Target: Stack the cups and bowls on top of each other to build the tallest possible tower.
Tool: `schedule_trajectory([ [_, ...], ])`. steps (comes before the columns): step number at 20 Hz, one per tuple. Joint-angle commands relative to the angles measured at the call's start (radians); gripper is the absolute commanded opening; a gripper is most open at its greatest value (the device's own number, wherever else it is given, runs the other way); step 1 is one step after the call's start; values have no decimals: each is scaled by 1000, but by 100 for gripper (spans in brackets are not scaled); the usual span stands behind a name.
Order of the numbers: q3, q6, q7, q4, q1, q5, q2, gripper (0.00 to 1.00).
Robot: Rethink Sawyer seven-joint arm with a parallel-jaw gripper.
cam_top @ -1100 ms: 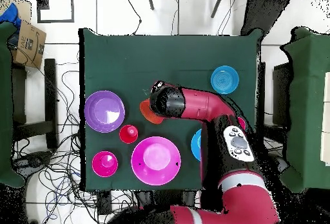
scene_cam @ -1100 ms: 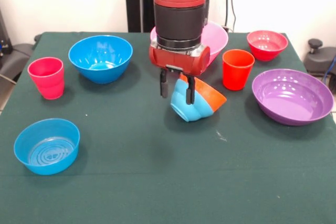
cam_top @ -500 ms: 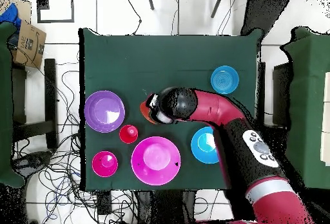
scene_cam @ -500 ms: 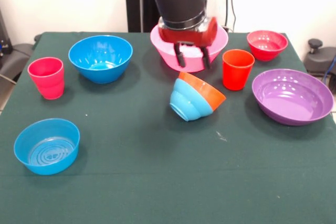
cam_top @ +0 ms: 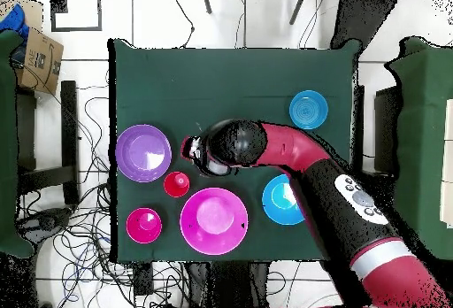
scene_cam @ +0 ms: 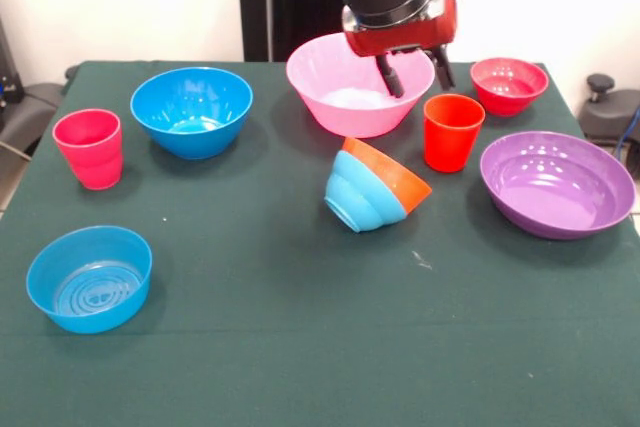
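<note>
Hanging released and empty, tool [scene_cam: 412, 69] sits high above the tipped bowl pair, beside the orange-red cup [scene_cam: 452, 132]. Tower [scene_cam: 375, 187]: orange bowl nested in light-blue bowl, tipped sideways mid-surface [scene_cam: 300, 347]. Purple bowl [scene_cam: 556, 184] at one side edge.

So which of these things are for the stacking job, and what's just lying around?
For the job: pink bowl, purple bowl, deep blue bowl, small blue bowl, red bowl, tipped orange-in-light-blue pair, two cups.
Lying about: cardboard box, floor cables.
</note>
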Motion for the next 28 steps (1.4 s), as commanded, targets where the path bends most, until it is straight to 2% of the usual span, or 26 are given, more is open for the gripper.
schedule_trajectory([
  [1, 32, -120, -167, 77, 25, -190, 58, 100],
  [4, -110, -352, 119, 79, 100, -224, 19, 100],
  [5, -186, -430, 217, 60, 150, -248, -8, 100],
  [6, -267, -465, 297, 32, 207, -264, -28, 100],
  [8, -390, -482, 382, -15, 288, -263, -36, 100],
  [13, -639, -515, 450, -110, 447, -212, 18, 100],
  [15, -700, -518, 448, -127, 488, -196, 39, 100],
  [22, -789, -561, 491, -134, 552, -153, 71, 100],
  [28, -899, -658, 609, -115, 635, -65, 97, 100],
])
